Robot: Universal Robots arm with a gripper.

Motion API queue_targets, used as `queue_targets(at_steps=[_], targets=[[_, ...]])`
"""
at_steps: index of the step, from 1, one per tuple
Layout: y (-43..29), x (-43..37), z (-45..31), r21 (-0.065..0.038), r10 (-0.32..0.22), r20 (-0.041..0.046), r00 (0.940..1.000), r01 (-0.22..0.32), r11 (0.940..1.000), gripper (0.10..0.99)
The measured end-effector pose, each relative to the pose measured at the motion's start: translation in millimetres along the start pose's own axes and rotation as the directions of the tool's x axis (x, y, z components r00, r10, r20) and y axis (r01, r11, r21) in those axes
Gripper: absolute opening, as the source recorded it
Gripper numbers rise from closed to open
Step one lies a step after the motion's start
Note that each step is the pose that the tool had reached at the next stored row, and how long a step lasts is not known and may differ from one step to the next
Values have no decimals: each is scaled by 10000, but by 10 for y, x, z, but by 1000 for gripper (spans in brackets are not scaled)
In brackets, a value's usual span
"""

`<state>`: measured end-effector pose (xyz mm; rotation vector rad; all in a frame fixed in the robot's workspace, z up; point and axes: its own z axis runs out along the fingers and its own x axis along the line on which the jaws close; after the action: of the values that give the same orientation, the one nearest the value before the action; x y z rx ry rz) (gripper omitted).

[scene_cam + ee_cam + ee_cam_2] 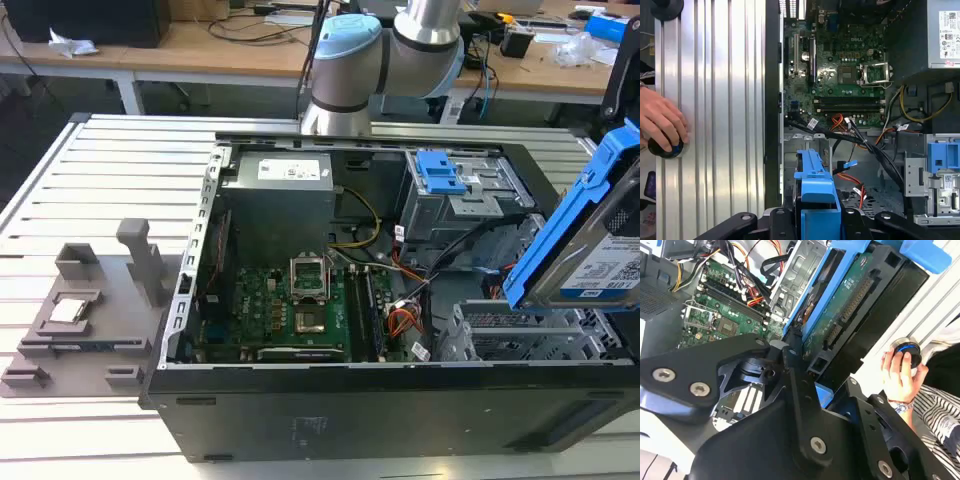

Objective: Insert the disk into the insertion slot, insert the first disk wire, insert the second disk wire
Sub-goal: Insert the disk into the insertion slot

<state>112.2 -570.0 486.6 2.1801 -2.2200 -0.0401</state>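
Note:
The disk (585, 235), in its bright blue carrier with a white-and-blue label, hangs tilted at the exterior view's right, above the open computer case. My gripper (817, 220) is shut on the disk (815, 185), black fingers on both sides of the blue frame. In the second wrist view the gripper (815, 375) clamps the disk (850, 300), whose green circuit-board side faces the camera. The insertion slot (520, 335), a silver-grey perforated cage, sits directly below the disk. A thin red wire (849, 179) lies on the case floor beside the slot (790, 160).
A person's hand (660, 122) rests on a round button (665, 147) on the ribbed table beside the case. The motherboard (290, 310), power supply (280, 195), a bundle of coloured wires (400, 320) and a cage with a blue latch (440, 175) fill the case. A grey fixture (90, 310) stands left.

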Motion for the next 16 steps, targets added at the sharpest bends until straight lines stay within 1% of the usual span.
queue_targets(at_steps=[10, 16], targets=[[2, 0, 62, 0, 0, 0, 10000, 0, 10000, 365], [1, 0, 112, 0, 1, -1, 10000, -1, 10000, 365]])
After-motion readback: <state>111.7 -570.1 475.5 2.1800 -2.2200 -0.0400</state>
